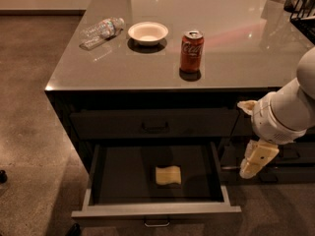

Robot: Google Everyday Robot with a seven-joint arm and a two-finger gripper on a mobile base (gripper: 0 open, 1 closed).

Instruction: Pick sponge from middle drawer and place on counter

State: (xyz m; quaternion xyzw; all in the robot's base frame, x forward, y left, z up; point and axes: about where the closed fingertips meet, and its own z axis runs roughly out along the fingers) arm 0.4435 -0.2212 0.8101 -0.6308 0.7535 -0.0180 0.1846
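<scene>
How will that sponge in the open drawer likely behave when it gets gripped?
The sponge looks like a thin foam pad, so it probably squashes and weighs little. Lying flat on the middle drawer floor, it shouldn't roll, though it might slide. The gripper hangs beside the drawer, outside it.

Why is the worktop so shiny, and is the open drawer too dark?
Camera view: the counter mirrors pale glare at its far end; the middle drawer is dim, yet the sponge shows plainly; the gripper hangs well lit to the drawer's right.
</scene>
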